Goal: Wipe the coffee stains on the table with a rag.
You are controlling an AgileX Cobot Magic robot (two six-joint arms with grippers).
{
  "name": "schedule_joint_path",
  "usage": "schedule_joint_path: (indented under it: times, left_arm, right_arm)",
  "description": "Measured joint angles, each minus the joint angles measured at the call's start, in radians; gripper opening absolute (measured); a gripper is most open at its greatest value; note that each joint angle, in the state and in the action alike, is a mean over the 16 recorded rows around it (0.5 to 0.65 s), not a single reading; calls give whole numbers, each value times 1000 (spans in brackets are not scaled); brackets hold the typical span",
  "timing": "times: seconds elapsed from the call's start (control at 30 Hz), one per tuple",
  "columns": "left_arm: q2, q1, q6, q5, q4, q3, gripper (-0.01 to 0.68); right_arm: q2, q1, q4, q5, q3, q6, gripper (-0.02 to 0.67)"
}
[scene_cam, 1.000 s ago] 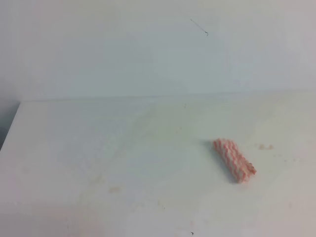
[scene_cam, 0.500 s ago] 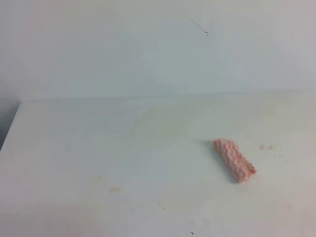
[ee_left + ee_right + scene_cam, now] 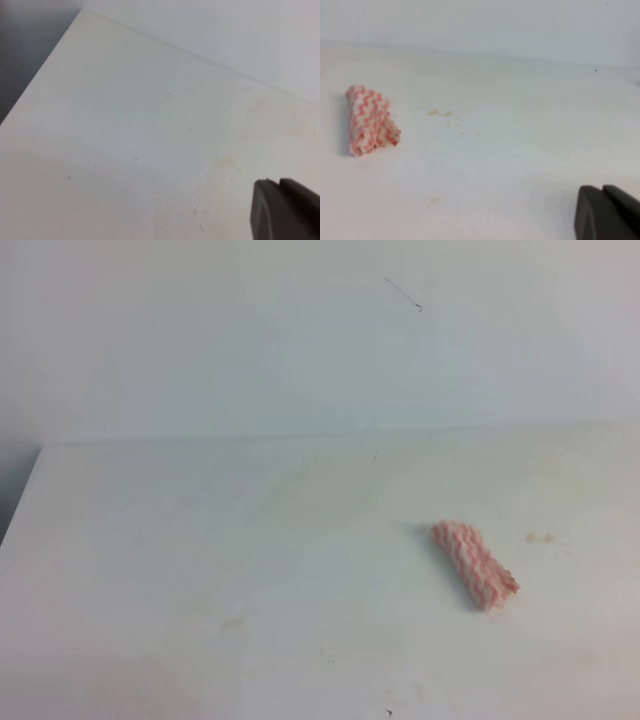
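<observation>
A pale blank wall stands behind a broad white table, faintly yellowed in patches. Nearest in the right wrist view, the right end effector shows only as dark fingertips pressed together at the lower corner: closed, holding nothing, and well apart from the work. The left end effector likewise shows a dark tip over bare table; whether it is open or closed cannot be told.

Farther out lies the rag, pink-and-white striped, rolled into a short bundle and resting free on the table. Just beside it, toward the right arm's side, sit the coffee stains, a few small tan spots with faint specks around them. The rag lying so close to them probably means a short sweep would suffice once it is picked up; that pickup looks not yet begun.
</observation>
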Motion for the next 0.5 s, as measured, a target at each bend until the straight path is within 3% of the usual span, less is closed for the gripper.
schedule_joint_path:
  times: [0.5]
  left_arm:
    - [0, 0, -2, 0, 0, 0, -3]
  right_arm:
    - [1, 6, 12, 1, 0, 11, -4]
